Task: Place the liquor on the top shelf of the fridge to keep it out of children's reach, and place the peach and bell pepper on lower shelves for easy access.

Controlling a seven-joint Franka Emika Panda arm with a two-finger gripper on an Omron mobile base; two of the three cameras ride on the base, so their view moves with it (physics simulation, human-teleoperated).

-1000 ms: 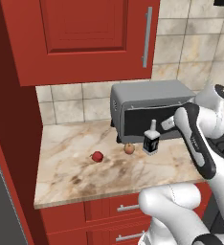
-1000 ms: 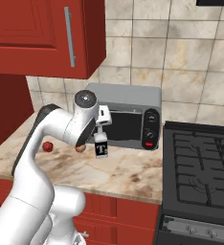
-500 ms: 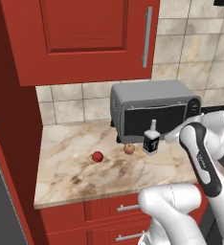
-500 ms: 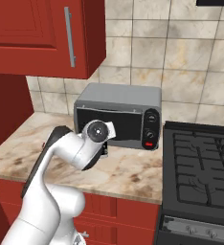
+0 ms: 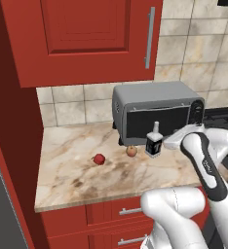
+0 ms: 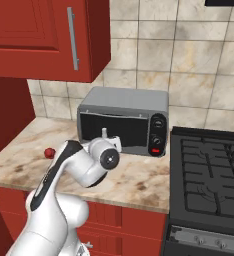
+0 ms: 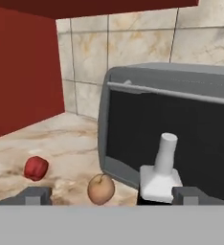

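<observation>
gripper (image 7: 111, 195) spread wide and holding nothing, its two dark fingertips (image 7: 36, 195) standing at the bottom of the hand view with the liquor (image 7: 159, 178) and the peach (image 7: 101, 188) showing between them, further off; no contact with either can be seen.

toaster oven (image 5: 157, 114), grey with a dark glass door, sits at the back of the marble counter (image 5: 72, 168) against the tiled wall, under a red cabinet (image 5: 84, 39) with a silver bar handle.

liquor bottle stands upright just in front of the oven door, touching the counter; dark square body, black label with white lettering, whitish narrow neck, pale cap. in the left base view the robot's wrist sits just to the right of it.

peach lies on the counter just beside the bottle, toward the red side wall; round, orange-tan, a tiny stem on top.

bell pepper (image 5: 99, 159) lies further along that same side, apart from the peach; small, deep red, lumpy.
</observation>
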